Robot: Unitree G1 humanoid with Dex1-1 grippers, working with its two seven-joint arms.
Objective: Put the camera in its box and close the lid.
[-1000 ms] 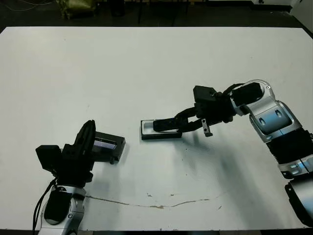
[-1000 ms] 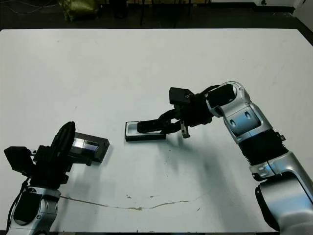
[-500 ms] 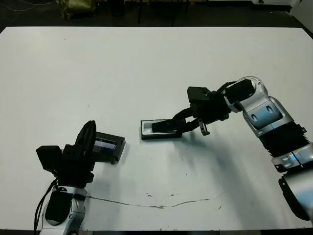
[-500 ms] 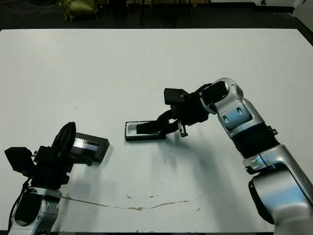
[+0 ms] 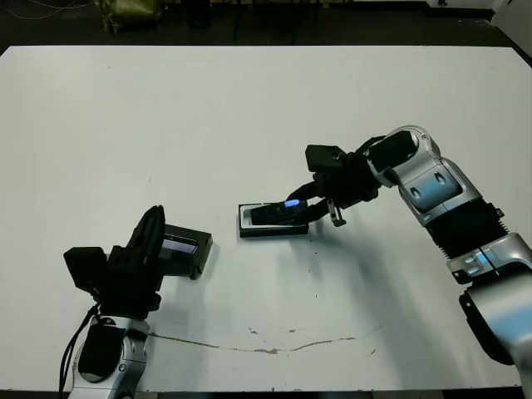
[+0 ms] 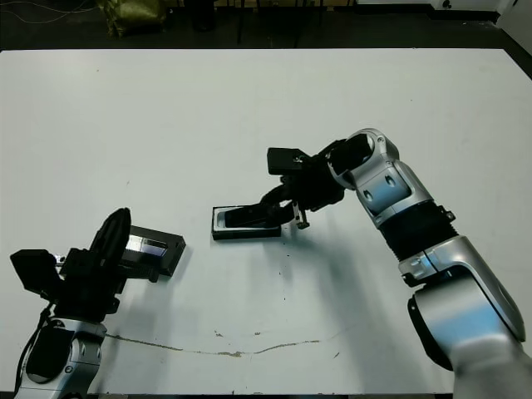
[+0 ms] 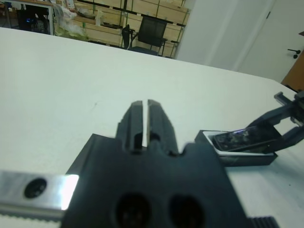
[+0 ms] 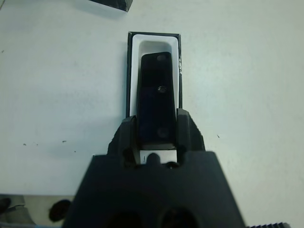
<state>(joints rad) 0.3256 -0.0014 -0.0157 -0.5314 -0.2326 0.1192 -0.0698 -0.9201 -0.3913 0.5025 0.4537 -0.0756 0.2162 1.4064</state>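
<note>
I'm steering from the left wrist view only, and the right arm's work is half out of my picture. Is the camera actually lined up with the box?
Observer: Yes. In the right wrist view the camera lies lengthwise over the box, white lining showing on both sides.
Operator: Is it released?
Observer: No. The right gripper has a finger on each side of the camera's near end.
Operator: Where's the lid?
Observer: From the head view, the lid lies on the table just to the right of the left gripper, apart from the box.
</note>
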